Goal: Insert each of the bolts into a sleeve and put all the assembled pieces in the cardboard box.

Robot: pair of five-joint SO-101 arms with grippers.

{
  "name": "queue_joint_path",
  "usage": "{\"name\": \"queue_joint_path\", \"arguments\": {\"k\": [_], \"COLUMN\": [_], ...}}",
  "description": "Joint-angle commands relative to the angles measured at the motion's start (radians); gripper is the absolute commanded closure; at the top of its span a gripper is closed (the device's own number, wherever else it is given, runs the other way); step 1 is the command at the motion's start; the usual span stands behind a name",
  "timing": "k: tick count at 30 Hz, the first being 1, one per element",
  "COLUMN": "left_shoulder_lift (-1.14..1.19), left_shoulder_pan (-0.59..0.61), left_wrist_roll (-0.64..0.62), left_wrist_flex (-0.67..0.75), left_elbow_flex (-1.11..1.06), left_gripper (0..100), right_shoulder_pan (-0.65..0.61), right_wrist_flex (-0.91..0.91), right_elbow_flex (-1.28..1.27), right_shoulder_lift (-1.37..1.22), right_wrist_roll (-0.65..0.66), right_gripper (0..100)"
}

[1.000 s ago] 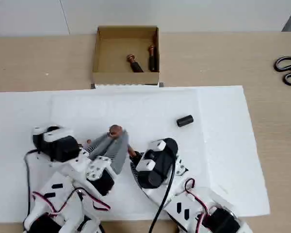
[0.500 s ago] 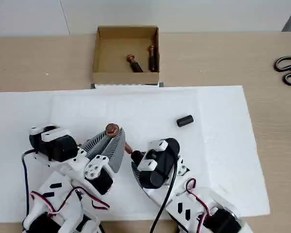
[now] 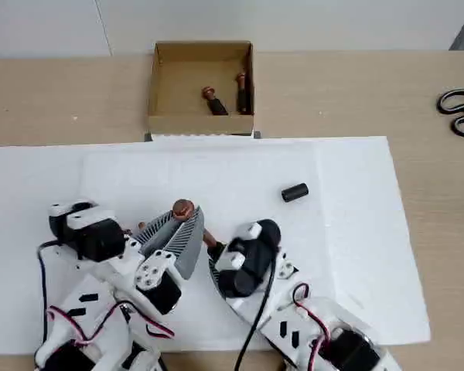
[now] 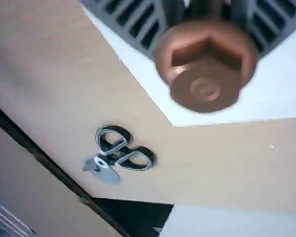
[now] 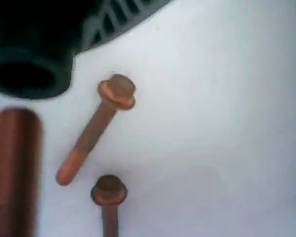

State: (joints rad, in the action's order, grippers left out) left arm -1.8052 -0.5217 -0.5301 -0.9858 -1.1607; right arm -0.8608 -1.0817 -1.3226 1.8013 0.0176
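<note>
Between the jaws of the left gripper (image 3: 181, 218) I have a bolt (image 4: 204, 69) pinched near its head. The head stands at the fingertips, so the shank is free to point across at the other arm. Just beside those tips, the right gripper (image 3: 216, 253) looks clamped on a sleeve (image 5: 27, 69), with the bore open and the bolt's shank end just short of its mouth. I see one ribbed jaw against the sleeve, so that grip is my judgement. I hold both parts close together, up off the sheet (image 3: 356, 232), because shank and bore have to meet in line. By the left gripper two loose bolts (image 5: 95, 129) (image 5: 108, 195) lie flat on the sheet, near each other but apart. A spare sleeve (image 3: 295, 192) lies well beyond the right jaws. Farther ahead of both grippers, the box (image 3: 174, 85) already holds two pieces (image 3: 214, 101). I judge this to be the lining-up step for a third piece. A slight tilt could jam the shank at the sleeve's mouth.
</note>
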Motion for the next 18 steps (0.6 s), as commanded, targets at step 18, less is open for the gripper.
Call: {"name": "queue_joint_path", "arguments": {"k": [18], "left_shoulder_lift": [-0.008], "left_shoulder_pan": [-0.015], "left_wrist_roll": [-0.002], "left_wrist_flex": [-0.058], "left_elbow_flex": [0.007], "left_gripper": [99], "right_shoulder_pan": [0.005], "right_wrist_flex": [0.088], "right_elbow_flex": [0.002], "right_shoulder_lift": [0.007], "right_wrist_roll": [0.012], "right_gripper": [99.5]}}
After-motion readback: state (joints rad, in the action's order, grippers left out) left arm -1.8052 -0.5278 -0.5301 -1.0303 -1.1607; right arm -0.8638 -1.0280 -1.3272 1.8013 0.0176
